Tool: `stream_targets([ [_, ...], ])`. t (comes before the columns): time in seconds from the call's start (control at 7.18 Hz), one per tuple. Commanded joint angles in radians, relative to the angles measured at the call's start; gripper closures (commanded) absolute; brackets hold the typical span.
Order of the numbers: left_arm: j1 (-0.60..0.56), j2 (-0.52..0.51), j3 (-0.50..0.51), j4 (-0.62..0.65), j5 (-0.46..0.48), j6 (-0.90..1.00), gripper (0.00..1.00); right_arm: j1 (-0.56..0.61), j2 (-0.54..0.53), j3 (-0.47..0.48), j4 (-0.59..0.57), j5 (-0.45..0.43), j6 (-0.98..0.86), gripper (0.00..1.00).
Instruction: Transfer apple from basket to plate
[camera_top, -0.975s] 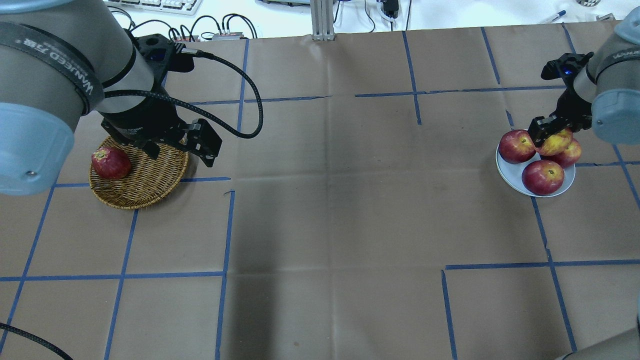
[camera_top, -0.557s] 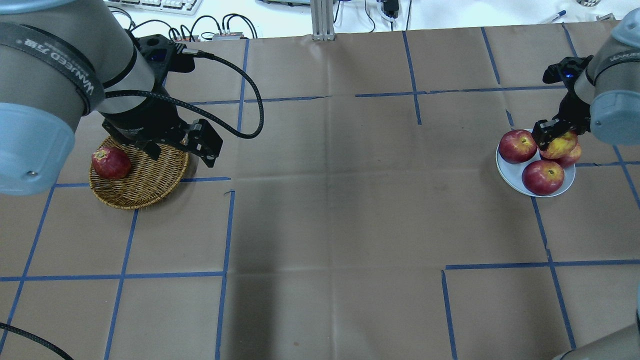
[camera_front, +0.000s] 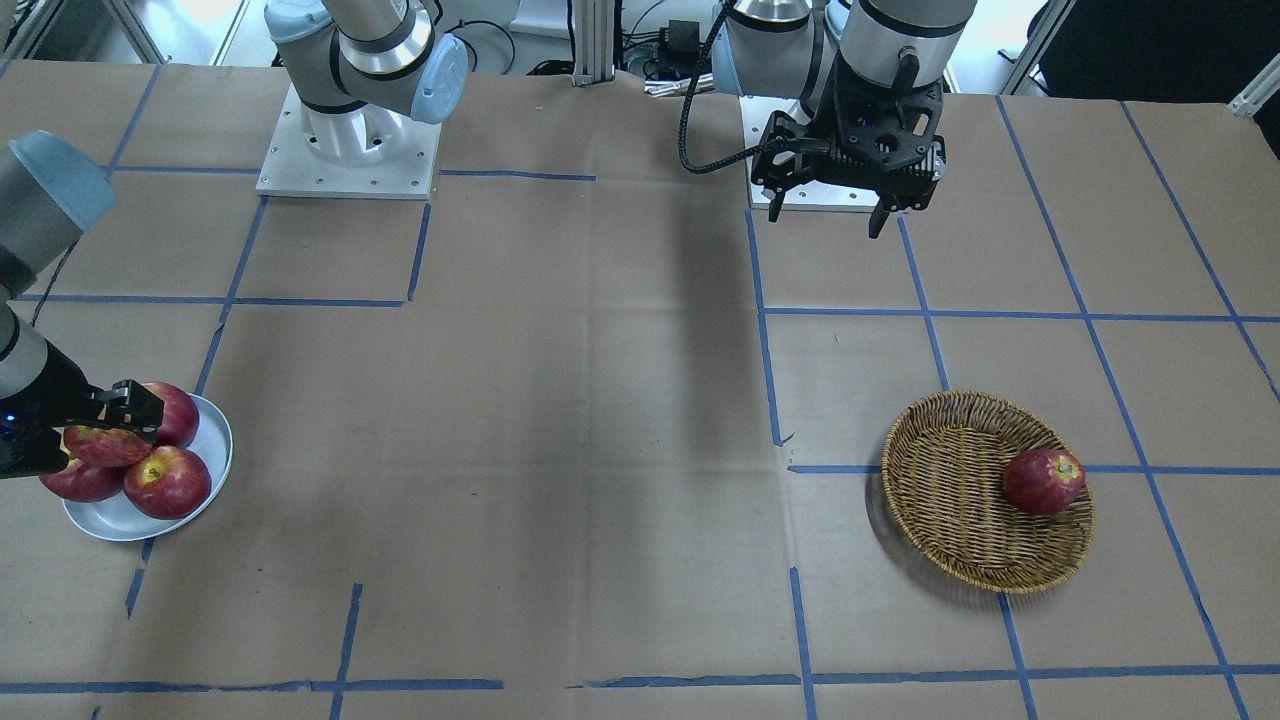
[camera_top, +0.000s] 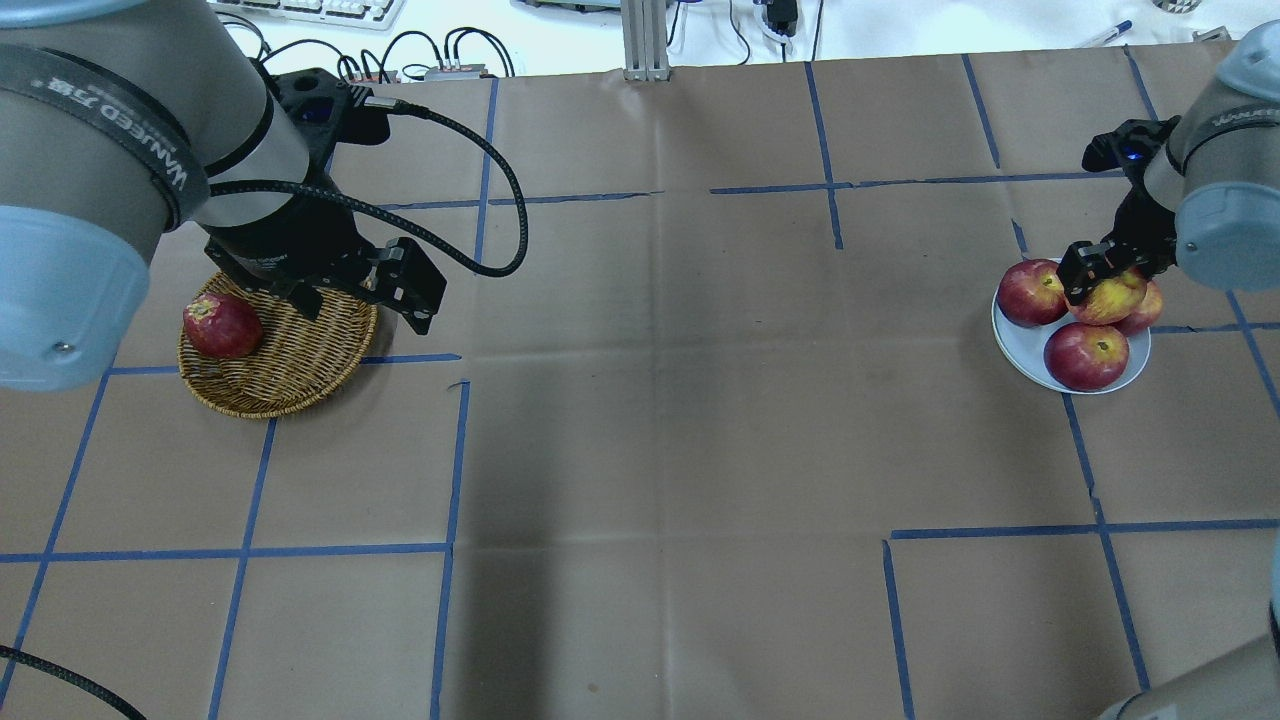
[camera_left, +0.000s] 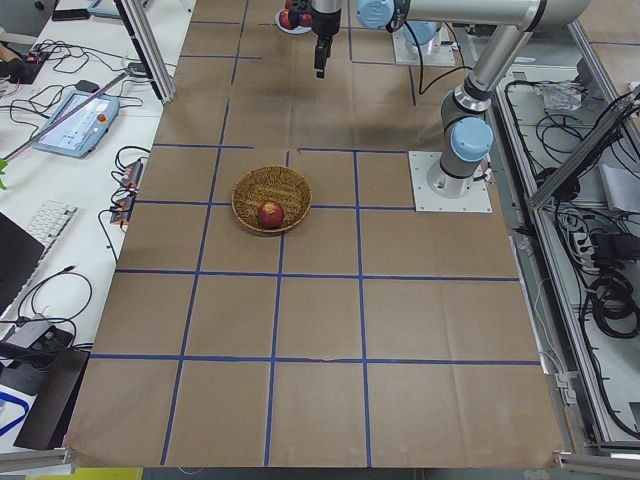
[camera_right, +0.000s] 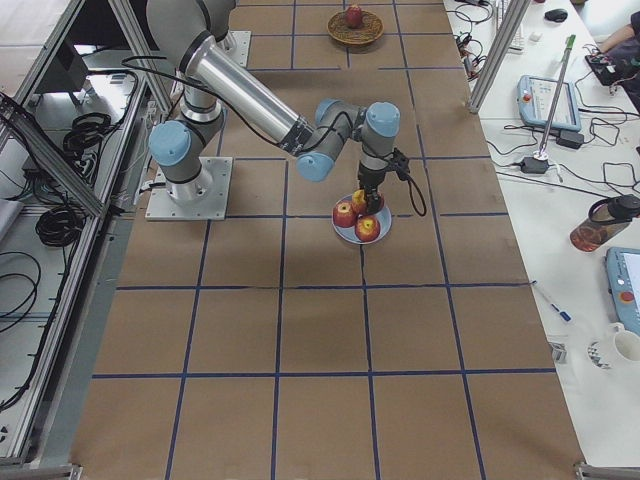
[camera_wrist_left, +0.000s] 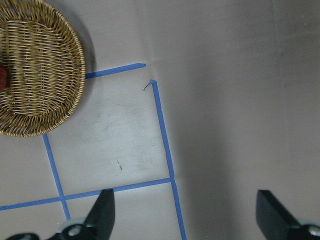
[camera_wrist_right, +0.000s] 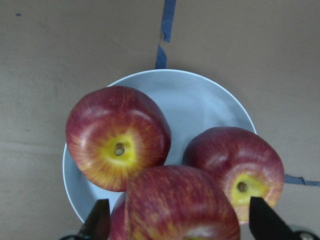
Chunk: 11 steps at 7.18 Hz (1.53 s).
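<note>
The light red, yellow-streaked apple (camera_top: 1108, 302) is between the fingers of my right gripper (camera_top: 1108, 277), which is opening to let go of it. It sits on top of three darker apples on the pale plate (camera_top: 1015, 340) at the table's right end. In the right wrist view the apple (camera_wrist_right: 180, 200) fills the space between the fingertips (camera_wrist_right: 101, 220) above the plate (camera_wrist_right: 195, 100). My left gripper (camera_top: 358, 305) is open and empty, high beside the wicker basket (camera_top: 290, 370). The basket also shows in the left wrist view (camera_wrist_left: 40, 75).
One dark red apple (camera_top: 222, 325) lies in the basket, also seen in the front view (camera_front: 1043, 481). The darker apples on the plate (camera_top: 1030, 292) (camera_top: 1085, 355) crowd most of its surface. Brown paper with blue tape lines covers the table.
My right gripper has come down a little with the apple, onto the pile on the plate. The left arm has not moved.
</note>
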Motion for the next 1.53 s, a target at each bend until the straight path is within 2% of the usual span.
stream_targets([
  [0.0, 0.000, 0.000, 0.000, 0.001, 0.000, 0.000, 0.01, 0.011, -0.058, -0.043, 0.016, 0.006, 0.008, 0.00],
  [0.28, 0.000, 0.000, 0.001, 0.001, -0.002, 0.000, 0.01, 0.076, -0.167, -0.105, 0.173, 0.033, 0.058, 0.00],
  [0.42, 0.000, 0.000, 0.000, 0.001, -0.002, 0.000, 0.01, 0.124, -0.215, -0.137, 0.302, 0.035, 0.141, 0.00],
  [0.56, 0.000, 0.000, 0.000, 0.001, 0.000, 0.000, 0.01, 0.180, -0.255, -0.155, 0.367, 0.035, 0.251, 0.00],
  [0.7, 0.000, 0.000, 0.000, 0.001, 0.000, -0.002, 0.01, 0.239, -0.270, -0.160, 0.399, 0.032, 0.297, 0.00],
  [1.11, 0.000, 0.000, 0.000, 0.000, 0.001, 0.000, 0.01, 0.417, -0.278, -0.162, 0.403, 0.032, 0.543, 0.00],
  [1.39, 0.000, -0.002, 0.000, 0.000, 0.004, 0.000, 0.01, 0.436, -0.289, -0.162, 0.421, 0.050, 0.549, 0.00],
])
